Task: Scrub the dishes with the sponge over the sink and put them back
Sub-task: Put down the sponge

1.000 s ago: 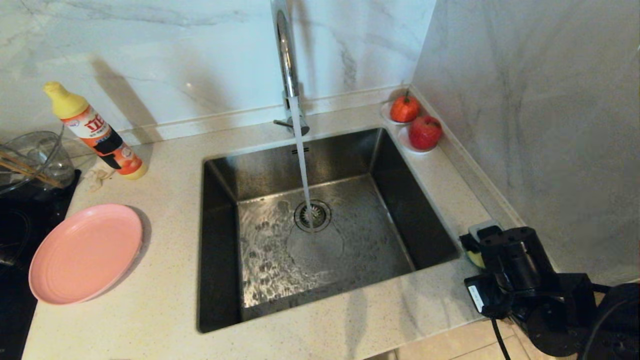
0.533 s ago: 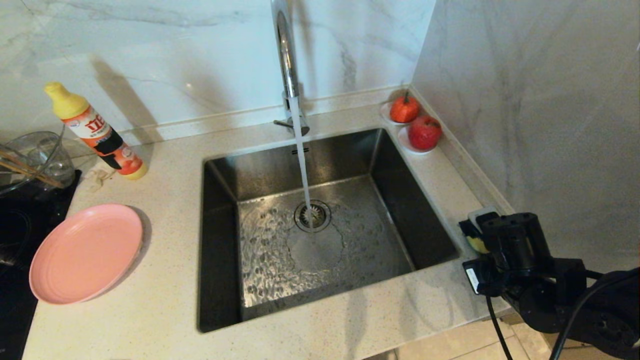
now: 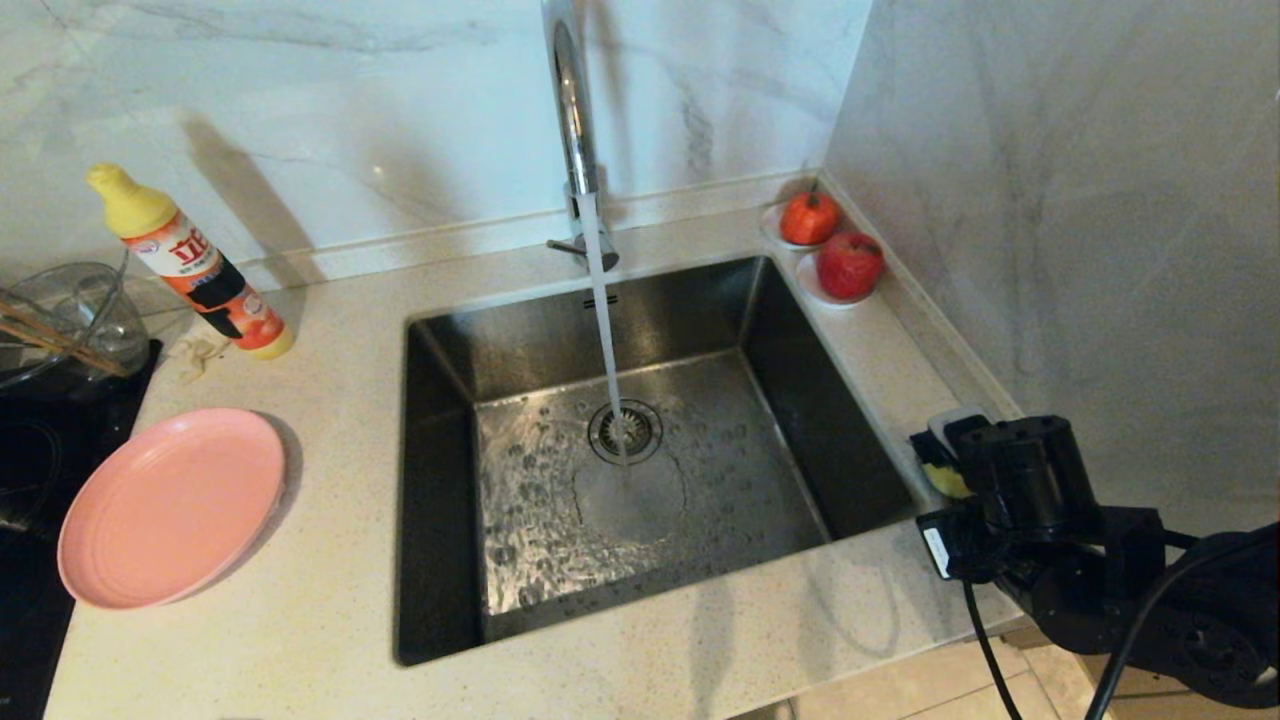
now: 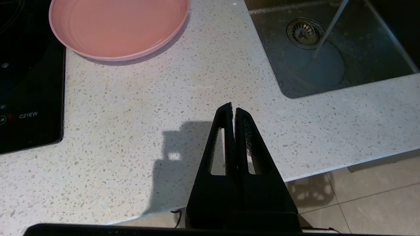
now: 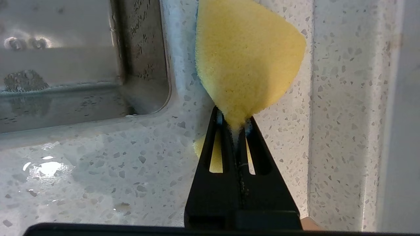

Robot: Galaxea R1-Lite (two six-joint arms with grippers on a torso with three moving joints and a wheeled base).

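Centrally, the sink [image 3: 640,450] takes running water; the pink plate [image 3: 170,505] lies at nine o'clock. At four o'clock the right gripper [image 5: 233,126] pinches the yellow sponge [image 5: 246,65] above the counter [image 3: 330,600]. The left gripper [image 4: 233,111] is closed, empty.

White marble walls [image 3: 1050,200] at 12 & 3 o'clock; speckled counter [image 3: 330,560] w/ black cooktop [image 3: 30,470] at 9; beige floor tiles [image 3: 900,695] at 5.
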